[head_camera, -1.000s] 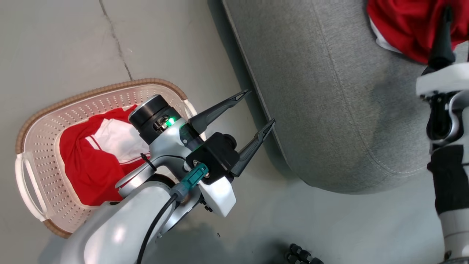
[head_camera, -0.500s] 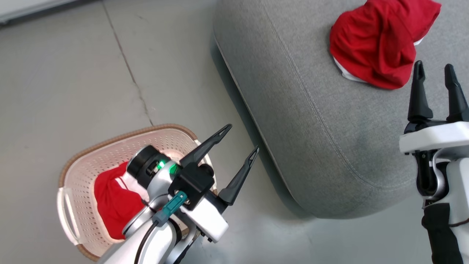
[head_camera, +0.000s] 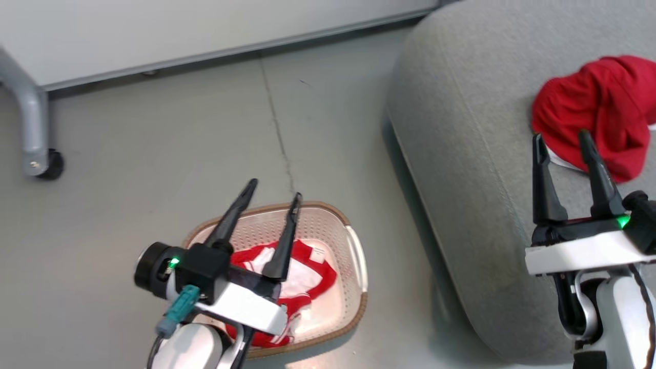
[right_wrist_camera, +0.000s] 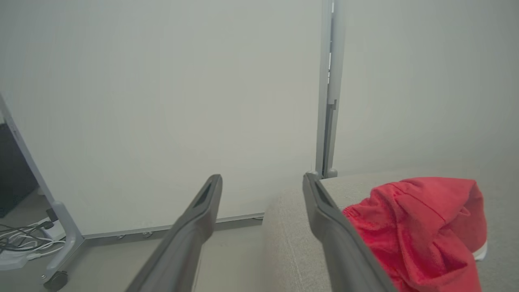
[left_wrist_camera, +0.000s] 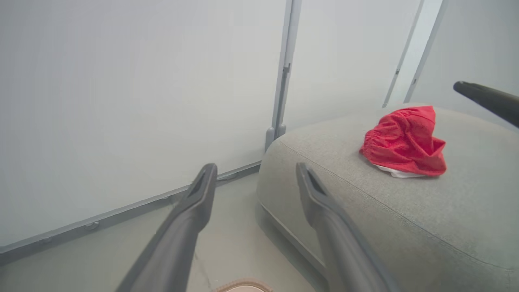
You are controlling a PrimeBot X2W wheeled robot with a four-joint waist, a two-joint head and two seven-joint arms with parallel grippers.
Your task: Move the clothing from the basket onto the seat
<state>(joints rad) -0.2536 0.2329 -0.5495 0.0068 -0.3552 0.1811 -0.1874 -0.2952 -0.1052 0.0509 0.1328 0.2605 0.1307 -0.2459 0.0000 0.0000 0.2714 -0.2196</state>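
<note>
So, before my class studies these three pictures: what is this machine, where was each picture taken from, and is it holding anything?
It is a wheeled robot with two arms. One picture looks down from its head; the others look along each gripper's fingers. The left gripper is above the basket, which contains red and white clothing. The right gripper is above the grey seat, where a red garment lies. Both grippers are open and hold nothing.

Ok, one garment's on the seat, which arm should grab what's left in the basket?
Left. The left gripper hangs open over the basket, above the red clothing. The right gripper is open over the seat.
</note>
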